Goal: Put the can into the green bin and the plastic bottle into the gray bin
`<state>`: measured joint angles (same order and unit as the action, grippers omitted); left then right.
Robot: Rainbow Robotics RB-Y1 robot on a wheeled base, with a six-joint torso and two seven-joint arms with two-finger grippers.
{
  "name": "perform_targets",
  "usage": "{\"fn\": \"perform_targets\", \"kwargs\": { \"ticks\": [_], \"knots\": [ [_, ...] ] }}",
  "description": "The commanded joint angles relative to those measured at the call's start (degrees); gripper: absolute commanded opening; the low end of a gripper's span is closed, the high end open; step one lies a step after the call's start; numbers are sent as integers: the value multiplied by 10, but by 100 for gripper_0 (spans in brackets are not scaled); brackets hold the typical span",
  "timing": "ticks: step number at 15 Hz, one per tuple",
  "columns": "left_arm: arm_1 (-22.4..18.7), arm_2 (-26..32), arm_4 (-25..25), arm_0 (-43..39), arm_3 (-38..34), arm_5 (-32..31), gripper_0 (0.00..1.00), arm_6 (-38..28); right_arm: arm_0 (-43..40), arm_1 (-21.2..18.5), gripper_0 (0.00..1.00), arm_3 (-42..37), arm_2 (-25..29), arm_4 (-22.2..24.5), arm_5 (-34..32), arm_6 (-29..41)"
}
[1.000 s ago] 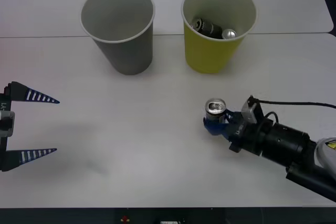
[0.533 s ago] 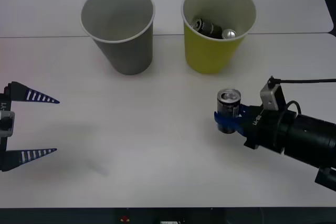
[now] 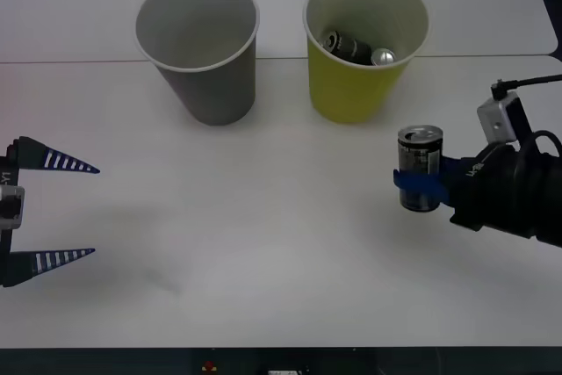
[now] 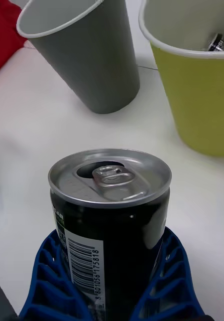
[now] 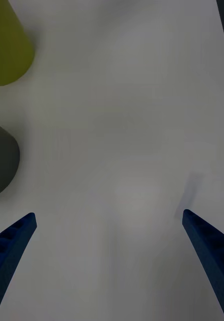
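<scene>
My right gripper [image 3: 420, 183] is shut on a small dark can [image 3: 420, 167] with a silver pull-tab top, held upright above the table at the right. The can [image 4: 109, 220] sits between the blue ribbed fingers [image 4: 46, 281] in the right wrist view. The green bin [image 3: 364, 46] stands at the back, just beyond and left of the can, with two cans lying inside. The gray bin [image 3: 200, 48] stands to its left; nothing shows inside it. My left gripper [image 3: 53, 210] hangs open at the table's left edge. The plastic bottle is out of view.
The white table [image 3: 263, 243] has free surface between the two grippers and in front of both bins. A seam between table panels runs behind the bins. A red object [image 4: 4, 25] lies beyond the gray bin [image 4: 84, 55] in the right wrist view.
The right gripper has lifted the can off the table and carried it to the right and back, toward the green bin. The left arm has not moved.
</scene>
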<state>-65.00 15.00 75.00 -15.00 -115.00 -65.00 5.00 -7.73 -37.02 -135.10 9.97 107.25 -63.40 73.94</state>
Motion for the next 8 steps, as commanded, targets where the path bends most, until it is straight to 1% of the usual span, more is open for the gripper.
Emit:
{"fn": "perform_targets", "kwargs": {
  "ticks": [1, 3, 4, 5, 8],
  "knots": [
    [0, 0, 0, 0, 0, 0, 100, 0, 46, 14, 0, -10, 43, 5, -75, 26],
    [0, 0, 0, 0, 0, 0, 100, 0, 86, 18, 0, -10, 67, 7, -124, 31],
    [0, 0, 0, 0, 0, 0, 100, 0, 106, 16, 0, -10, 77, 7, -146, 58],
    [0, 0, 0, 0, 0, 0, 100, 0, 131, 13, 0, -9, 83, 12, -168, 64],
    [0, 0, 0, 0, 0, 0, 100, 0, 196, 9, 0, 0, 87, 46, -222, 64]
  ]
}}
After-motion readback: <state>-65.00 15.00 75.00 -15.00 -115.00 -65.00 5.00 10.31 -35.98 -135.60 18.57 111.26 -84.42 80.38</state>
